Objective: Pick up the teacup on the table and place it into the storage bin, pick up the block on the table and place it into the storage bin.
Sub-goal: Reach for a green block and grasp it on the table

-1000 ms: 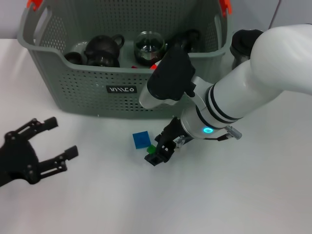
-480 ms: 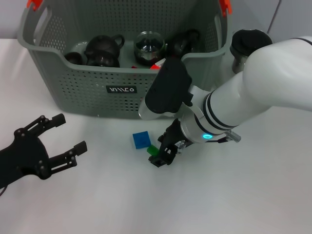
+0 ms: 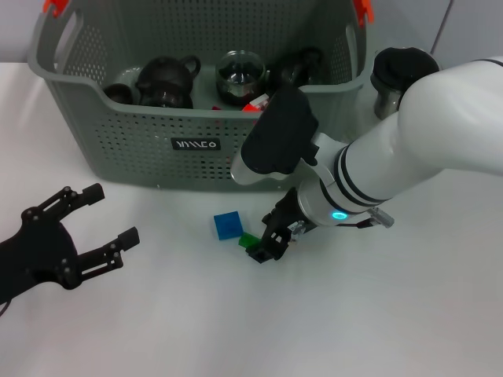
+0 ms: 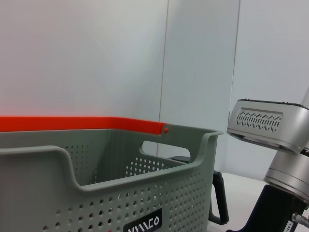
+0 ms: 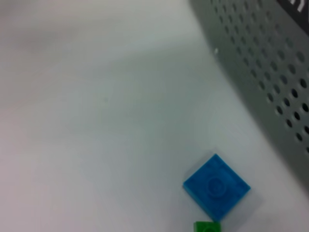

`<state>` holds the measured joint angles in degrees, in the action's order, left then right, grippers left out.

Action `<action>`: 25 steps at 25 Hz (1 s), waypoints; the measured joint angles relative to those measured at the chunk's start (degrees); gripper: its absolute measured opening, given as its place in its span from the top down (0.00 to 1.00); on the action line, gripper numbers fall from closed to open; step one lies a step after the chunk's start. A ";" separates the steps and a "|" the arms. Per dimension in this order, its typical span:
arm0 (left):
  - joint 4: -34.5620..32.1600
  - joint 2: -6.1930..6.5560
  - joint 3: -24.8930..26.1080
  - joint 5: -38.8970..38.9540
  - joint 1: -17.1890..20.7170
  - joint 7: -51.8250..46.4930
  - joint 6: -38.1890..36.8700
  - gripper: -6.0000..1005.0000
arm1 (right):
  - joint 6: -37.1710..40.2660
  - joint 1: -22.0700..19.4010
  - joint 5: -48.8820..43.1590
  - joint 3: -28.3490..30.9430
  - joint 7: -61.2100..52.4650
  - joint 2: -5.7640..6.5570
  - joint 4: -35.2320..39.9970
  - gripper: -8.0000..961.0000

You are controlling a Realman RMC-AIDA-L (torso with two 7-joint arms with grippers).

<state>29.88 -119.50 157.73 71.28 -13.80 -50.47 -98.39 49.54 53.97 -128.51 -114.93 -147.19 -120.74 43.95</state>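
Blocks lie on the table (image 3: 157,330) before the storage bin (image 3: 141,141): a green block (image 3: 248,240) touching the right gripper (image 3: 266,244) at its nine o'clock, a blue block (image 3: 227,225) just beyond. Whether the jaws grip, I cannot tell. Left gripper (image 3: 94,228), spread wide, idles well apart at nine o'clock.

Clear glass pitcher with black handle (image 3: 391,78) standing on white table (image 3: 409,314), behind at right.
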 joint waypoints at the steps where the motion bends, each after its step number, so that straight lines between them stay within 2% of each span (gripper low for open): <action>1: 0.00 0.00 0.00 0.00 -0.01 -0.01 0.00 0.11 | 0.06 -0.01 -0.16 0.01 -0.12 0.02 0.08 0.38; 15: -0.62 -0.07 0.08 0.00 -0.17 0.10 0.61 0.11 | 0.76 -0.05 0.18 -0.12 0.21 -0.21 0.59 0.38; 25: -0.61 -0.03 0.13 0.03 -0.18 0.15 0.61 0.11 | 1.15 -0.10 0.20 0.03 0.06 -0.13 0.62 0.46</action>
<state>29.27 -119.53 157.86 71.31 -13.97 -50.32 -97.78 50.70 53.87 -128.31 -114.89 -147.14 -120.87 44.57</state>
